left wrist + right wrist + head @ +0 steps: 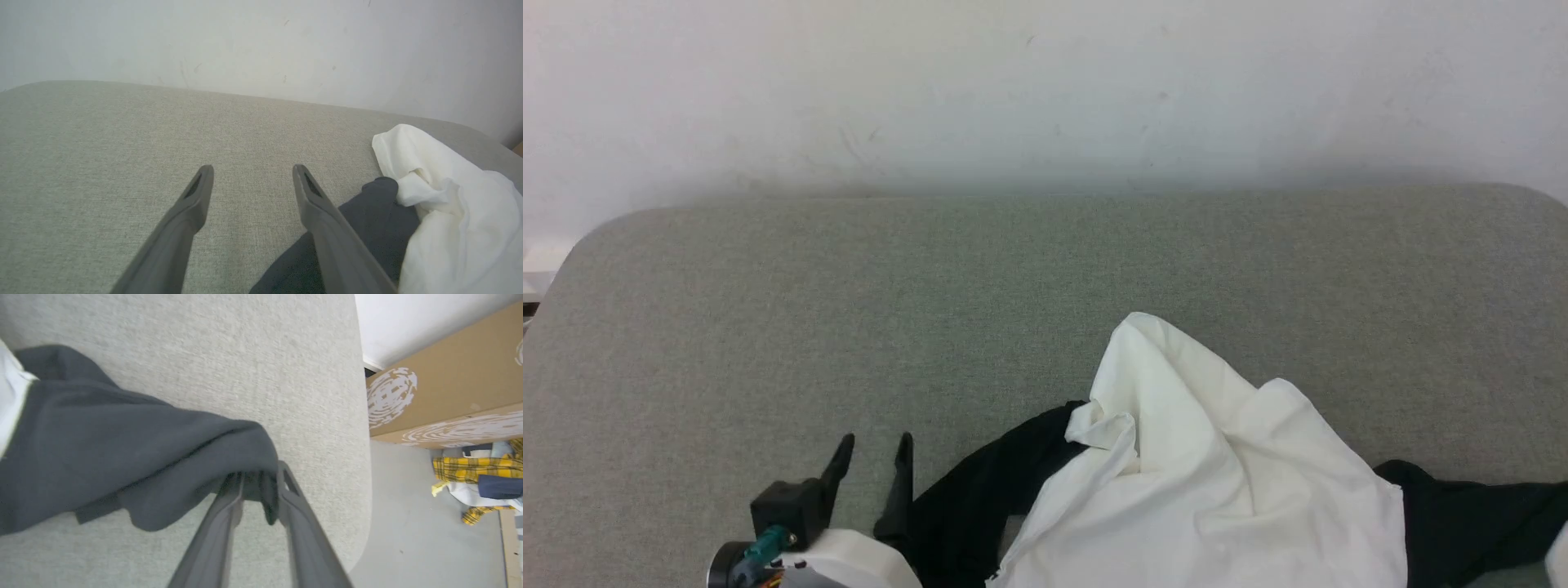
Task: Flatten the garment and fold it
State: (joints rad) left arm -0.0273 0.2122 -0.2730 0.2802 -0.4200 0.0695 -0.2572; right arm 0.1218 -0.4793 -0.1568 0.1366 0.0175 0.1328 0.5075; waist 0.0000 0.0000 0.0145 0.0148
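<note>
The shirt (1217, 457) is seen crumpled at the near right of the cushion (849, 286), one black sleeve seemingly loose (the view is blurred) between the right gripper's opening fingers, the other lying just right of the left gripper (876, 447), whose jaws are spread.

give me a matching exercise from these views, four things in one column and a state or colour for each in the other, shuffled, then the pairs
Things:
1. left gripper
2. right gripper
3. garment
4. cardboard box

States:
a. brown with white prints
b. crumpled on the grey surface
c. open, holding nothing
d. opening around a black sleeve

Pairs: 1-c, 2-d, 3-b, 4-a
</note>
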